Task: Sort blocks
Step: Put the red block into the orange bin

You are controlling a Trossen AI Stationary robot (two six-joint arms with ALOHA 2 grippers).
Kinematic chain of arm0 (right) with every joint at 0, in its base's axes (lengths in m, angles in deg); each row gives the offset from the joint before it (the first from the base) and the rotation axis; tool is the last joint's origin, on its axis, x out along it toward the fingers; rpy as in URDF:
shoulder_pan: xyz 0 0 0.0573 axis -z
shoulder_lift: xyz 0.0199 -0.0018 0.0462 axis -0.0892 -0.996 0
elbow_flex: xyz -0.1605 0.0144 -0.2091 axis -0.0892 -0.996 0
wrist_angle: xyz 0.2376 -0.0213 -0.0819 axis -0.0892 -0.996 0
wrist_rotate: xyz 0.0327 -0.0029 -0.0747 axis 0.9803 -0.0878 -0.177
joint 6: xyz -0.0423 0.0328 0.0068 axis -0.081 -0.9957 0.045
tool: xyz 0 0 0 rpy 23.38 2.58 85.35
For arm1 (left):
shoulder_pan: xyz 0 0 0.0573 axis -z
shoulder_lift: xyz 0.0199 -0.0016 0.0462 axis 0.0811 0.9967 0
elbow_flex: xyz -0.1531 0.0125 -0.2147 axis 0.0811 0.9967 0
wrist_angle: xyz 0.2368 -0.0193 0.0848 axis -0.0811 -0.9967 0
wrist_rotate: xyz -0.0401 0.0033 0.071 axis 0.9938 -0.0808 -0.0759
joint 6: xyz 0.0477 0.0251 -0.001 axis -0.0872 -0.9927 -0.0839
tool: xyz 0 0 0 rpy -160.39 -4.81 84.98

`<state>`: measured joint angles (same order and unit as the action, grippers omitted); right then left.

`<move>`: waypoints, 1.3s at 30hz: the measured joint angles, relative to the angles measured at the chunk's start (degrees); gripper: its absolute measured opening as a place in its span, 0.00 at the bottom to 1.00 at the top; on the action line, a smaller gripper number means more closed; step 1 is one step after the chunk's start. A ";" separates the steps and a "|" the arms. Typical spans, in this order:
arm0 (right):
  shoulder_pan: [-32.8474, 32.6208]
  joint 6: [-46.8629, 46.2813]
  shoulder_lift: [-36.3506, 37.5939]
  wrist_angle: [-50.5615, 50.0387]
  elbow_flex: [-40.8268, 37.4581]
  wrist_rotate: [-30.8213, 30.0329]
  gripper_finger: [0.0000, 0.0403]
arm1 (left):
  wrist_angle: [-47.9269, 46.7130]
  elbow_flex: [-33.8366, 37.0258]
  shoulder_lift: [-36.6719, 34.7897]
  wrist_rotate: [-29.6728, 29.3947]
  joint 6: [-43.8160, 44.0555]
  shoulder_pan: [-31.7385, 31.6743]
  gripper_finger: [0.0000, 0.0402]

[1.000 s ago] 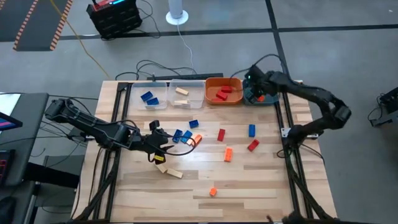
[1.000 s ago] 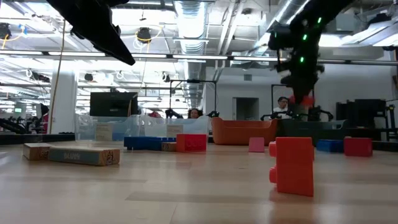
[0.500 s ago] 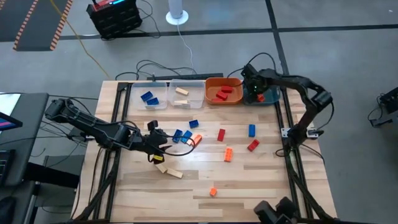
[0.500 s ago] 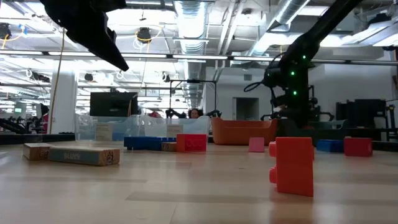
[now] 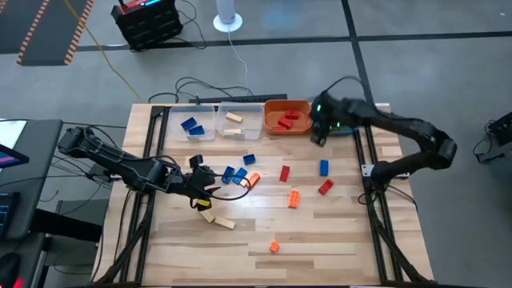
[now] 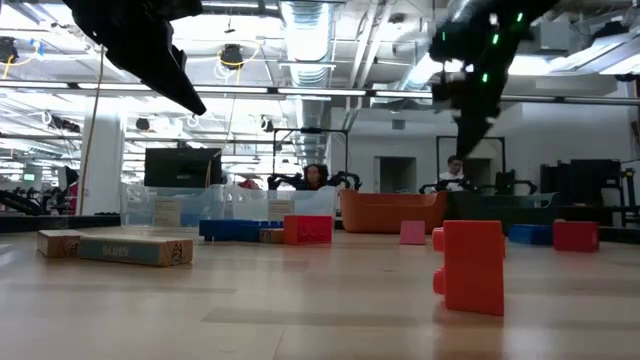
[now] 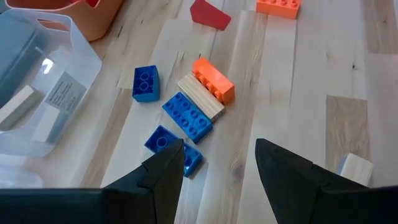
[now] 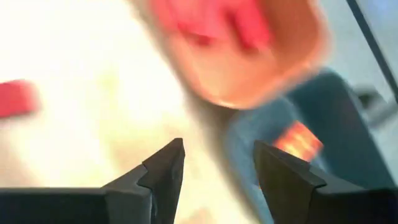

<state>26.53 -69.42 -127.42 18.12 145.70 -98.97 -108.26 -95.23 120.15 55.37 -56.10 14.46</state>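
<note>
Blocks lie loose on the wooden table: a cluster of blue blocks (image 7: 186,116), a tan one (image 7: 200,97) and an orange one (image 7: 213,79), with red (image 5: 285,173), blue (image 5: 324,167) and orange (image 5: 294,198) ones further right. My left gripper (image 5: 206,186) hovers open just left of the cluster, with nothing between its fingers (image 7: 166,167). My right gripper (image 5: 317,134) stands open and empty in the air at the near edge of the orange bin (image 5: 288,117) and teal bin (image 8: 323,118). An orange block (image 8: 298,140) lies in the teal bin.
Two clear bins (image 5: 192,125) (image 5: 240,120) stand left of the orange bin along the far edge, holding blue and tan blocks. Tan blocks (image 5: 218,218) and an orange block (image 5: 274,247) lie nearer the front. Cables run behind the bins.
My right gripper dipped at the teal bin, then rose and swung toward the table's left and near side, off the bin, turning as it went. The reddish block seen under its fingers a second ago is no longer with it.
</note>
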 joint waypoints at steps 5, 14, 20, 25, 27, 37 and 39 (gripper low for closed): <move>-18.24 3.78 0.14 -0.38 0.00 0.12 0.55 | 2.15 0.00 -0.01 -0.06 -1.03 0.00 0.48; -45.01 24.42 -11.45 -1.00 0.00 -4.48 0.56 | 3.49 0.00 -0.01 -0.02 -1.45 0.00 0.48; -52.89 22.25 -20.10 -1.14 1.70 -12.34 0.56 | 3.82 0.00 0.00 -0.02 -1.16 0.00 0.48; -52.09 6.96 -22.29 -10.35 3.28 -12.28 0.56 | 3.77 0.00 0.00 0.05 -0.47 0.14 0.48; -50.85 -1.60 -22.09 -15.21 3.13 -10.58 0.56 | 3.66 0.00 0.01 0.40 -0.34 0.43 0.48; -47.41 -33.07 -15.59 -16.18 -3.77 -0.95 0.56 | 3.95 0.00 0.00 0.55 -1.95 0.29 0.48; -47.12 -36.20 -14.15 -15.99 -4.47 0.22 0.56 | 3.93 0.00 -0.01 0.55 -2.08 0.28 0.48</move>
<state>-20.58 -105.62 -141.57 2.12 141.23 -98.75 -104.33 -95.23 120.14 55.92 -58.17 14.75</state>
